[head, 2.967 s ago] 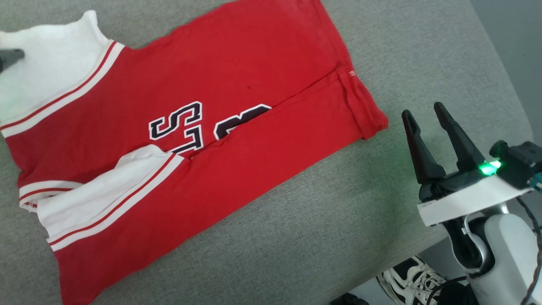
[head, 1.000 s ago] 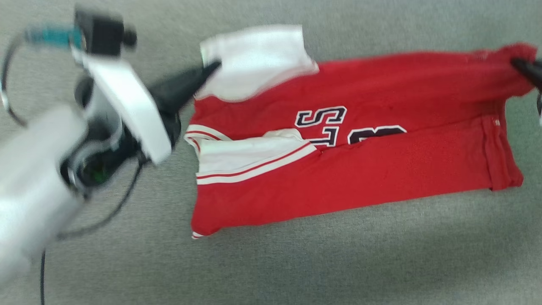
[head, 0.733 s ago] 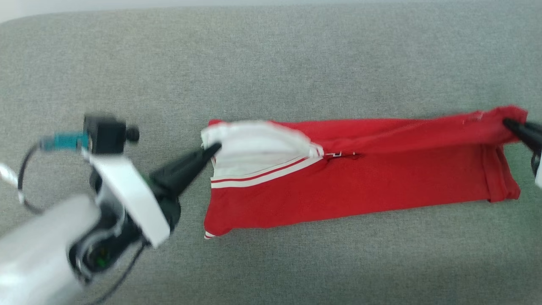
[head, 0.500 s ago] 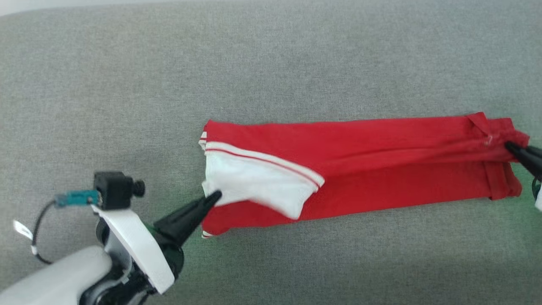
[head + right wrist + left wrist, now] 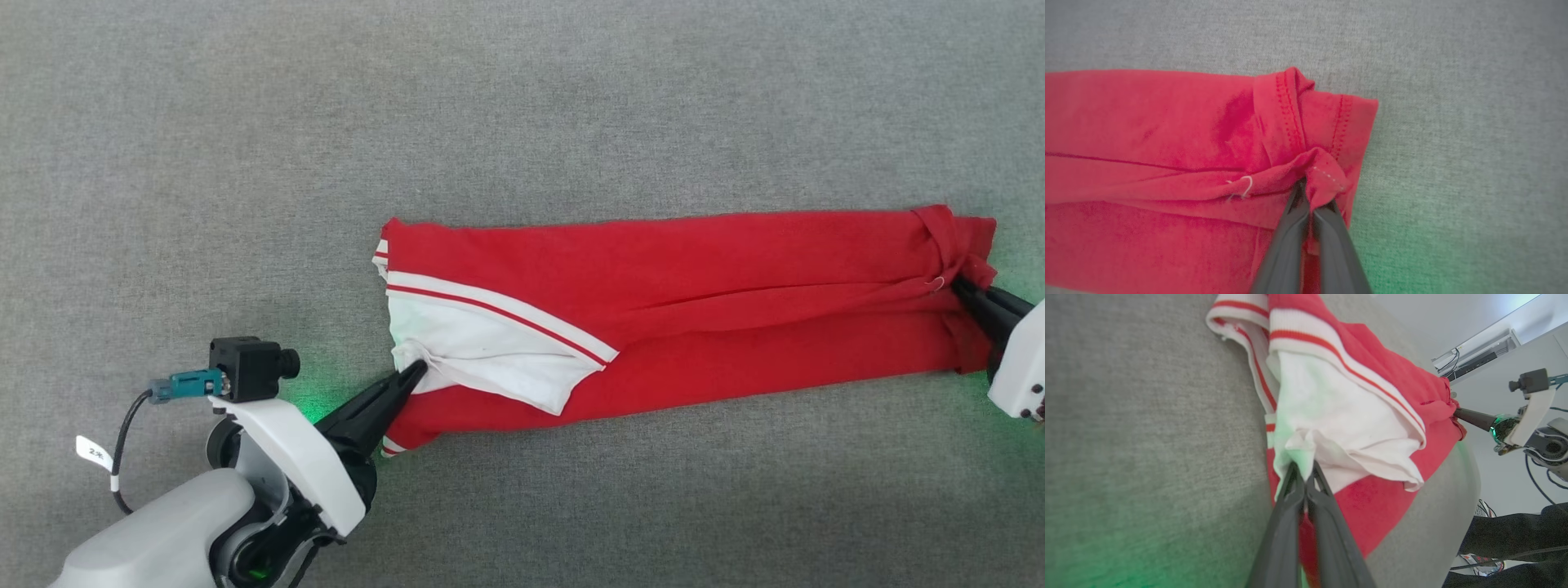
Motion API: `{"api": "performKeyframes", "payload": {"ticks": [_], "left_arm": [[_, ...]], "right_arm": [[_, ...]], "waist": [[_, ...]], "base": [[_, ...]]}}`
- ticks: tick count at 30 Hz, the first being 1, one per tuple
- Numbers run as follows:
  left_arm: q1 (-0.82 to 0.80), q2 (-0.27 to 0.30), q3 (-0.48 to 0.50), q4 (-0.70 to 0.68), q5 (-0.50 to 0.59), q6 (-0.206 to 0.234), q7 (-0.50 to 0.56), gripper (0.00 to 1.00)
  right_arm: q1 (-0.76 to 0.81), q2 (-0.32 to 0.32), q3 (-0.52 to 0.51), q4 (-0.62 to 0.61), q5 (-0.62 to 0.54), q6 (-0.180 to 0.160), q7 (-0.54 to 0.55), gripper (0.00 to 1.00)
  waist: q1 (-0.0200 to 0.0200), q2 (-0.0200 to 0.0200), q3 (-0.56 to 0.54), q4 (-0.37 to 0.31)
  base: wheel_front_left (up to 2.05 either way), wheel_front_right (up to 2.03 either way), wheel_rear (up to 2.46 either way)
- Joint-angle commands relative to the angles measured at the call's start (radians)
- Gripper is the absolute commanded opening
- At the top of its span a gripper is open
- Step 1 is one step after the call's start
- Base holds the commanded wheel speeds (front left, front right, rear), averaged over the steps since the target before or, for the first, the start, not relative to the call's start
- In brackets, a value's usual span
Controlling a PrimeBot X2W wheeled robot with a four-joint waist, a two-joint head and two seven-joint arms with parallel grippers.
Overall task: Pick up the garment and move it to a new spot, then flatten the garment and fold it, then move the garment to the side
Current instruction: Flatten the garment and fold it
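The garment (image 5: 694, 310) lies as a long narrow red band across the grey surface, folded lengthwise, its white sleeve (image 5: 482, 359) on top at the left end. My left gripper (image 5: 416, 371) is shut on the sleeve's edge (image 5: 1300, 451) at the band's near left corner. At the far right end my right gripper (image 5: 959, 286) is shut on a bunched red hem corner (image 5: 1314, 167), the stitched hem creased around its tips. In the left wrist view the garment (image 5: 1372, 396) runs away toward the right gripper (image 5: 1457, 412).
The grey fabric surface (image 5: 522, 106) spreads wide on all sides of the garment. In the left wrist view the surface's edge drops off at the right, with dark cables and the right arm's white wrist (image 5: 1531, 412) beyond.
Both grippers have carried the far edge of the garment over toward me, folding it into a narrow band and hiding the lettering. The head view has shifted throughout.
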Motion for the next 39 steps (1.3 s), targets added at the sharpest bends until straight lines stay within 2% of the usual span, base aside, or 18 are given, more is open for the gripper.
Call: {"api": "performKeyframes", "payload": {"ticks": [1,2,3,4,5,6,7,14,18,23,24,26,31,36,39], "left_arm": [[0.012,-0.016,-0.001,0.025,0.001,-0.002,-0.003,0.18],[0.018,-0.022,0.005,0.033,0.004,-0.004,-0.006,0.27],[0.027,-0.028,0.011,0.041,0.006,-0.006,-0.008,0.43],[0.034,-0.035,0.014,0.047,0.015,-0.007,-0.01,0.49],[0.04,-0.038,0.019,0.052,0.024,-0.008,-0.013,0.72],[0.049,-0.04,0.03,0.059,0.027,-0.007,-0.013,0.89],[0.059,-0.046,0.042,0.06,0.033,-0.007,-0.015,1.0],[0.14,-0.105,0.184,0.06,0.095,-0.009,-0.018,1.0],[0.22,-0.175,0.31,0.073,0.152,-0.01,-0.018,1.0],[0.305,-0.264,0.483,0.109,0.273,-0.01,-0.019,1.0],[0.305,-0.264,0.483,0.109,0.273,-0.01,-0.019,1.0],[0.332,-0.295,0.562,0.128,0.351,-0.01,-0.019,1.0],[0.4,-0.37,0.756,0.123,0.673,-0.01,-0.018,1.0],[0.457,-0.435,0.897,0.086,0.953,-0.01,-0.019,1.0],[0.49,-0.477,0.972,0.044,1.079,-0.009,-0.019,1.0]], "right_arm": [[0.006,0.021,-0.001,0.005,-0.012,0.0,-0.004,0.4],[0.011,0.025,-0.013,0.002,-0.013,0.0,-0.006,0.64],[0.018,0.027,-0.022,-0.004,-0.014,0.0,-0.005,1.0],[0.027,0.028,-0.035,-0.007,-0.011,0.0,-0.004,1.0],[0.037,0.025,-0.046,-0.012,-0.008,0.0,-0.003,1.0],[0.046,0.024,-0.056,-0.017,-0.007,0.0,0.001,1.0],[0.059,0.019,-0.068,-0.023,-0.006,0.0,0.006,1.0],[0.14,0.005,-0.176,-0.02,0.036,0.0,0.076,1.0],[0.172,0.02,-0.23,0.018,0.063,0.0,0.123,1.0],[0.184,0.045,-0.266,0.08,0.066,0.0,0.16,1.0],[0.184,0.045,-0.266,0.08,0.066,0.0,0.16,1.0],[0.185,0.055,-0.277,0.102,0.063,0.0,0.175,1.0],[0.178,0.079,-0.282,0.149,0.051,0.0,0.201,1.0],[0.172,0.11,-0.278,0.188,0.036,0.0,0.218,1.0],[0.167,0.125,-0.272,0.205,0.031,0.0,0.225,1.0]], "waist": [[0.0,-0.0001,-0.003,-0.001],[0.0,-0.0001,-0.006,0.0],[0.0,-0.0001,-0.012,0.001],[0.0,-0.0001,-0.022,0.005],[0.0,-0.0001,-0.03,0.009],[0.0,-0.0001,-0.04,0.013],[0.0,-0.0001,-0.048,0.018],[0.0,-0.0001,-0.091,0.072],[0.0,-0.0001,-0.106,0.111],[0.0,-0.0001,-0.117,0.156],[0.0,-0.0001,-0.117,0.156],[0.0,-0.0001,-0.122,0.17],[0.0,-0.0001,-0.134,0.191],[0.0,-0.0001,-0.141,0.192],[0.0,-0.0001,-0.144,0.188]], "base": [[0.0,0.0,0.0],[0.0,0.0,0.0],[0.0,0.0,0.0],[0.0,0.0,0.0],[0.0,0.0,0.0],[0.0,0.0,0.0],[0.0,0.0,0.0],[0.0,0.0,0.0],[0.0,0.0,0.0],[0.0,0.0,0.0],[0.0,0.0,0.0],[0.0,0.0,0.0],[0.0,0.0,0.0],[0.0,0.0,0.0],[0.0,0.0,0.0]]}}
